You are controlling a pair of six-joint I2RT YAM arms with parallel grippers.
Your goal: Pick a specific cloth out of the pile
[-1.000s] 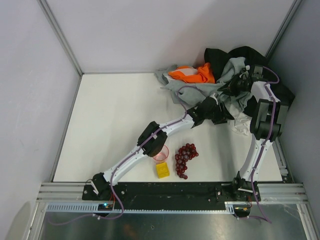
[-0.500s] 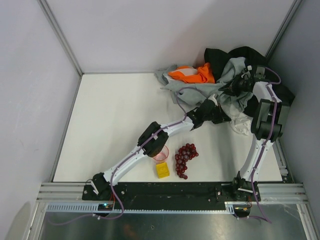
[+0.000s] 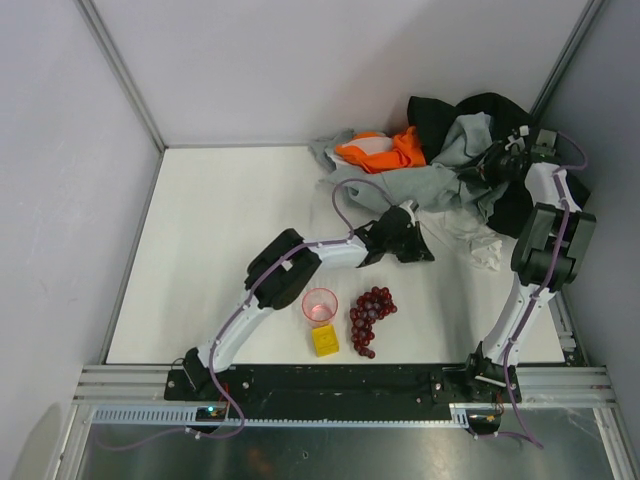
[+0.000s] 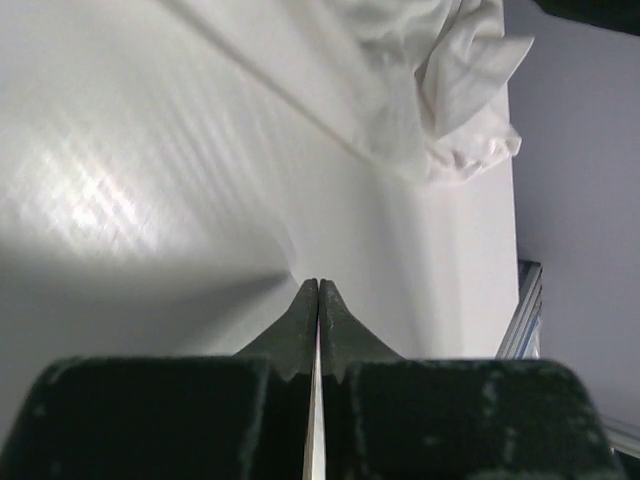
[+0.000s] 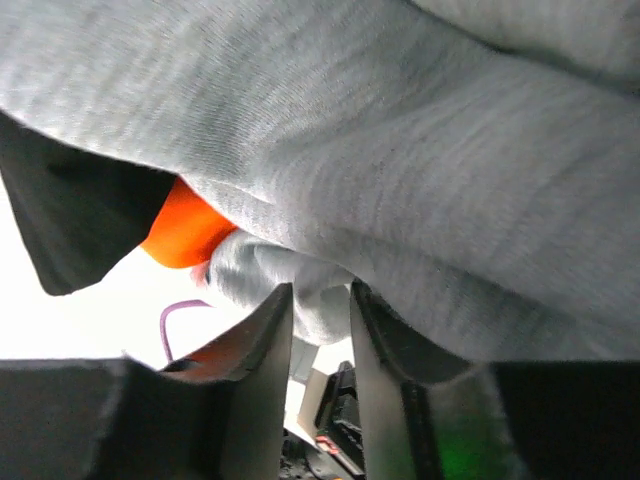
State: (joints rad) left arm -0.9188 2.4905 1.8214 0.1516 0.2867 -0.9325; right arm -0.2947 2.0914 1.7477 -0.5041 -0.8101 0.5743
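Note:
The pile (image 3: 450, 140) of black, grey and orange garments fills the far right corner. The white cloth (image 3: 480, 245) lies at its near edge and spreads left toward my left gripper (image 3: 418, 247). In the left wrist view that gripper (image 4: 318, 283) is shut, with the bare white table at its tips and the crumpled cloth (image 4: 450, 90) beyond. My right gripper (image 3: 487, 168) is up in the pile on the grey sweatshirt (image 5: 400, 150). Its jaws (image 5: 320, 290) stand apart with a loose grey fold between the tips.
A pink cup (image 3: 320, 305), a yellow block (image 3: 325, 340) and a bunch of dark red grapes (image 3: 370, 315) sit near the front, beside the left arm. The orange garment (image 3: 385, 148) lies at the pile's left end. Walls close in behind and on the right.
My left gripper shut at the pile's edge and drew back left toward the middle. The right gripper shifted up and right and its jaws widened.

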